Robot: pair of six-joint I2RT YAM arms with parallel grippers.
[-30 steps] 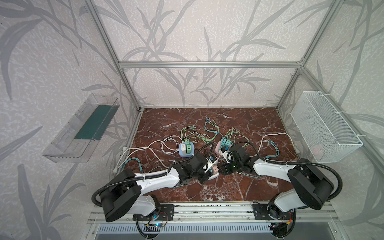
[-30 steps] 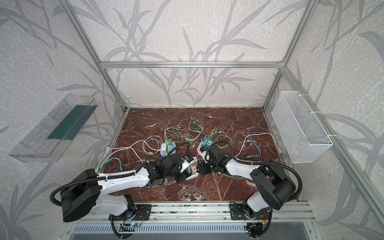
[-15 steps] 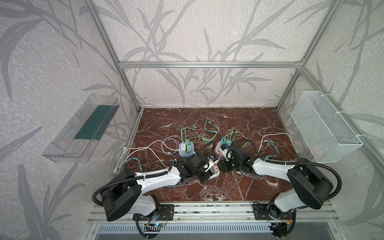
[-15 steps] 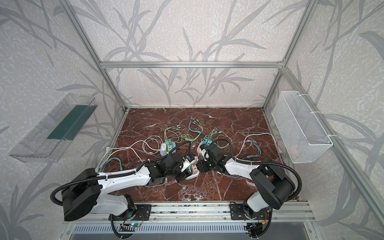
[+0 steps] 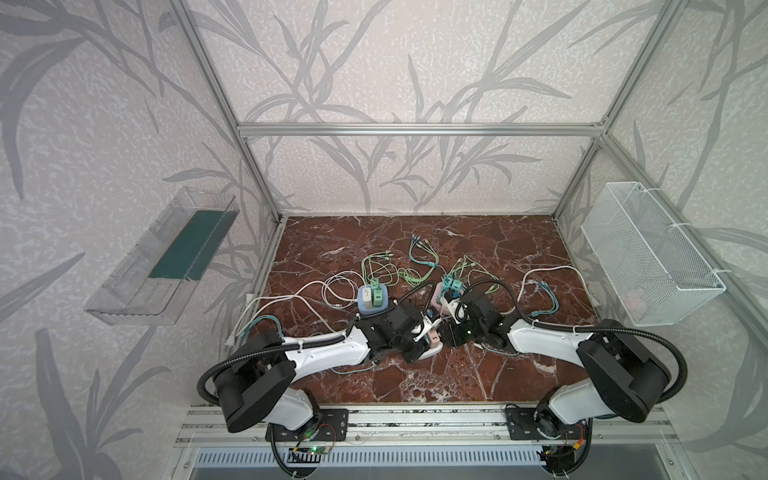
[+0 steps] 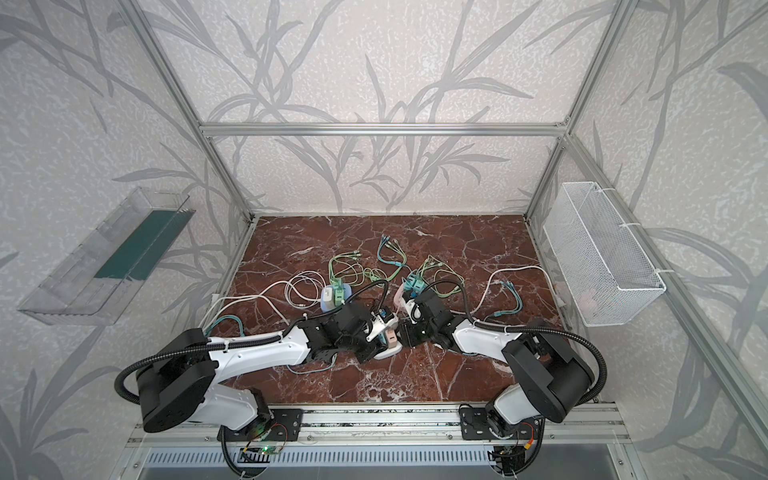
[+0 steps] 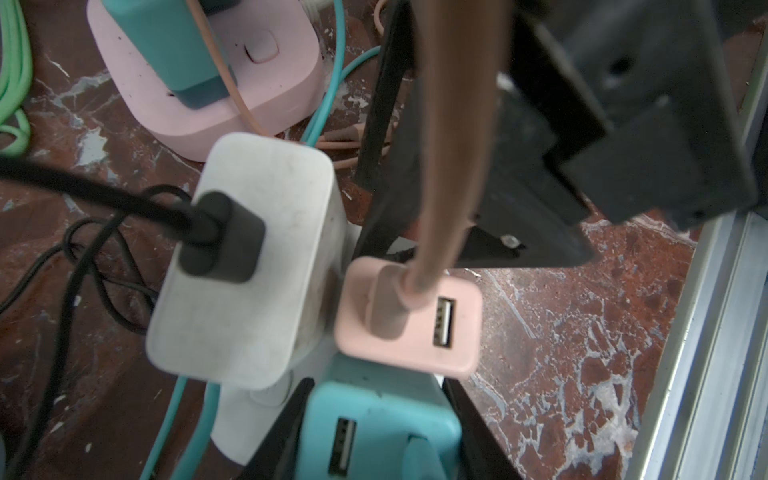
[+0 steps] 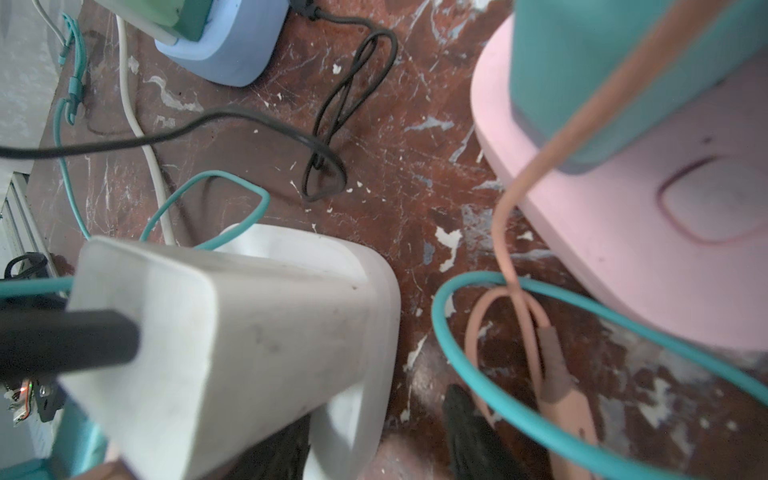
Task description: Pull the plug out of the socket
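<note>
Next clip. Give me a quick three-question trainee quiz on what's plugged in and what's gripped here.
1. True or false: the black cable plugs into the pink charger.
2. Which one sits between the left gripper fingers? A white charger, B pink charger, C teal charger.
3. How many socket blocks stand on the marble floor?
Key: 1 false, it enters the white charger. 2 C. 3 three: white socket, pink socket, blue socket.
</note>
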